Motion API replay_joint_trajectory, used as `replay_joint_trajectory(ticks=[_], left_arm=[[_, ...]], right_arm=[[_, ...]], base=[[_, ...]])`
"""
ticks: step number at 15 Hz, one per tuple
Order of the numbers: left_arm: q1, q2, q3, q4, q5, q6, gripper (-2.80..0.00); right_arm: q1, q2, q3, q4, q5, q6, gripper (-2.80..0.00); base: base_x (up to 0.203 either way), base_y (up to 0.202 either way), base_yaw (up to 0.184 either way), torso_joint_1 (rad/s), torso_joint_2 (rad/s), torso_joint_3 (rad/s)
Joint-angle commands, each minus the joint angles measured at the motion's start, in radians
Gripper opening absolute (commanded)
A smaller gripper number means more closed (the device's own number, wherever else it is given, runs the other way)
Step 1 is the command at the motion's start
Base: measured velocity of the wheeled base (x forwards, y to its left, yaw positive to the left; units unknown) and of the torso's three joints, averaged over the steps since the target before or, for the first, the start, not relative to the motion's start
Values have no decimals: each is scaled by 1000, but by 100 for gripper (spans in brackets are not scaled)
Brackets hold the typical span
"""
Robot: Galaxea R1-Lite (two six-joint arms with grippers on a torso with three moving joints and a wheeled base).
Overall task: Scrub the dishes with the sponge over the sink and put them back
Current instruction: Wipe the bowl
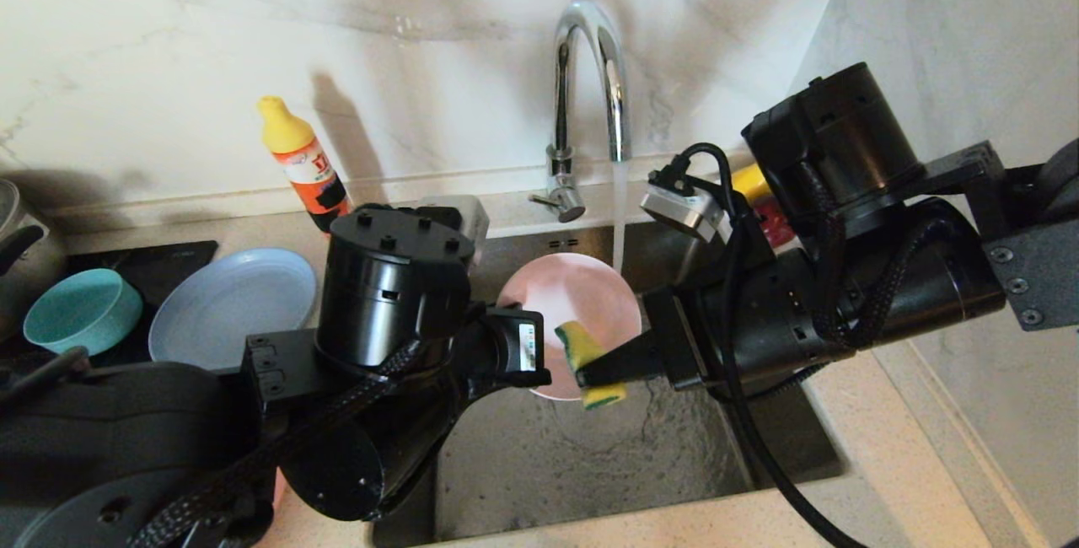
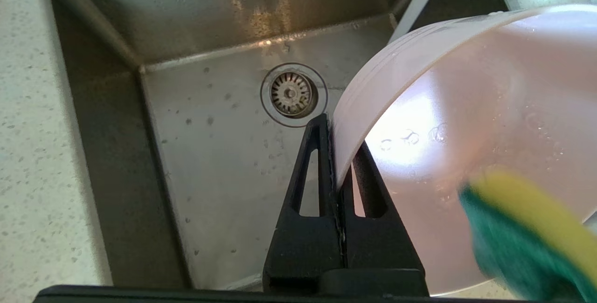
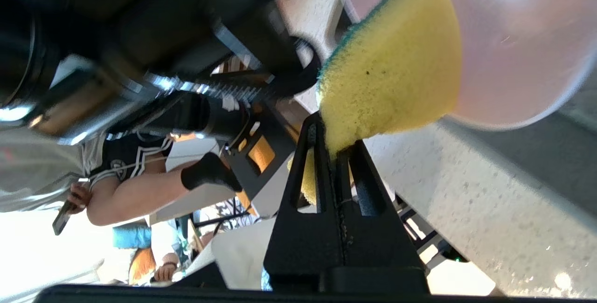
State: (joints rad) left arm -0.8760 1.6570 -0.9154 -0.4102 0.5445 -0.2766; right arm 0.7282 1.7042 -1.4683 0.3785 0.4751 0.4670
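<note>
Over the sink (image 1: 590, 464) my left gripper (image 2: 338, 140) is shut on the rim of a tilted pale pink bowl (image 2: 443, 107), one finger inside the wall and one outside. The right gripper (image 3: 333, 137) is shut on one end of the yellow sponge (image 3: 392, 70), whose green face (image 2: 494, 242) is held clear of the bowl's inside. In the head view the bowl (image 1: 573, 295) hangs just left of the running water, with the sponge (image 1: 580, 341) at its lower edge. A teal bowl (image 1: 80, 308) and a grey-blue plate (image 1: 228, 299) rest on the counter to the left.
The chrome tap (image 1: 590, 67) runs a thin stream (image 1: 620, 211) into the basin, beside the bowl. The strainer drain (image 2: 290, 93) lies below. A yellow-capped orange bottle (image 1: 299, 160) stands by the wall, a pot (image 1: 17, 236) at far left, pale counter on the right.
</note>
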Motion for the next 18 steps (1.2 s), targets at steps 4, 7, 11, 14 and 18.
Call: replay_joint_trajectory(ticks=[4,7,11,14,18], left_arm=[[-1,-6,10,-2,-1,3,-280],[-3,-9,21,-2,-3,4,-280],[-3,-3,36,-75,-3,10,-280],[-1,-3,36,-76,-3,8,-280],[-1,1,38,-78,-3,-4,-280]], right_arm=[[-46,62,-84,18,-4,2,-280],[-55,90,-141,38,-4,2,-280],[-45,127,-212,80,-4,2,-280],[-27,119,-224,100,-4,2,-280],[10,91,-224,132,-4,1,-280]], base=[[0,0,0,0,0,0],[0,0,0,0,0,0],[0,0,0,0,0,0],[0,0,0,0,0,0],[0,0,0,0,0,0]])
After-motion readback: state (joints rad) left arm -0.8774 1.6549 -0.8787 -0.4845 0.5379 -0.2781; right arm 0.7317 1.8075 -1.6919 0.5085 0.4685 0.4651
